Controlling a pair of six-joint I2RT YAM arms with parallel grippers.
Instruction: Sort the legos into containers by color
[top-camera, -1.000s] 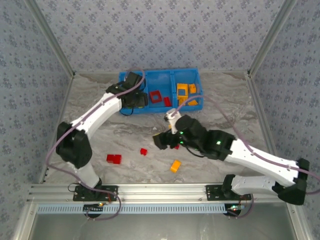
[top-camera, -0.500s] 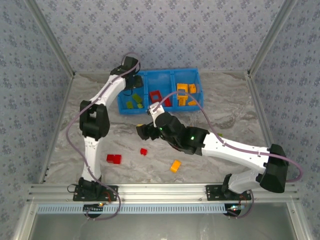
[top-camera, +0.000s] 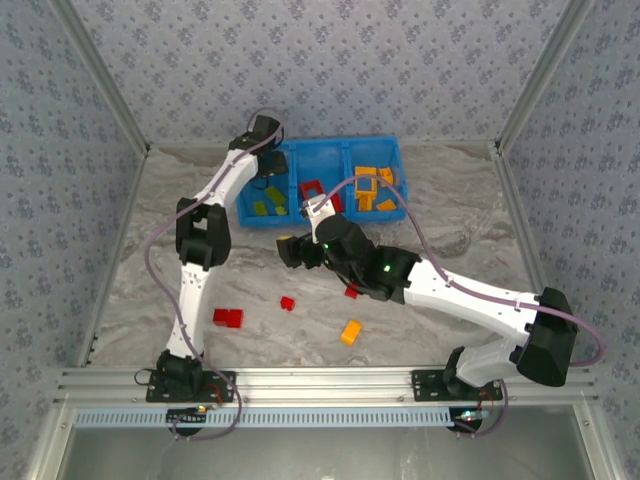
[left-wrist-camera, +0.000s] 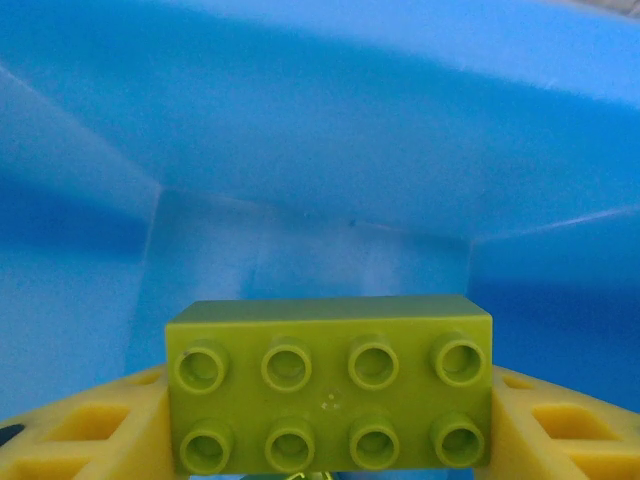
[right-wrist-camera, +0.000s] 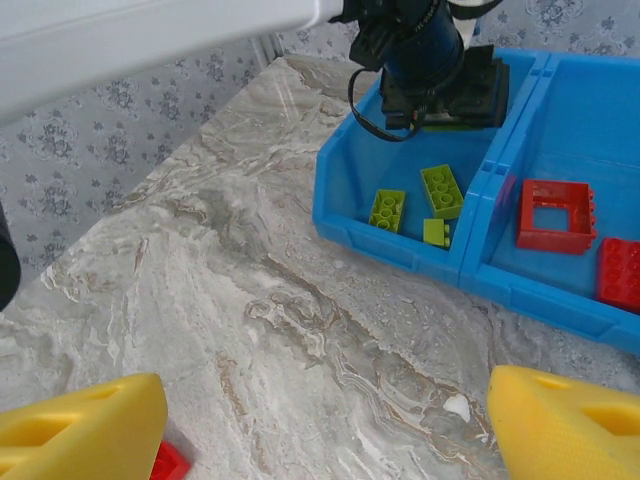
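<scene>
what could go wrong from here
1. The open right hand sits close to the blue bin front wall and the left arm; moving on, it might clip either.
2. The right arm hangs over a small red brick and could sweep it aside.
3. The left hand holds a green brick by the bin's far wall; dropped there, it might bounce out.

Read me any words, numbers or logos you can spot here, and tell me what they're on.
None: no word, number or sign can be read.
The green brick in the left claw has plain studs, with no lettering.
The bin is plain blue plastic.
The wallpaper carries a flower pattern, no writing.
</scene>
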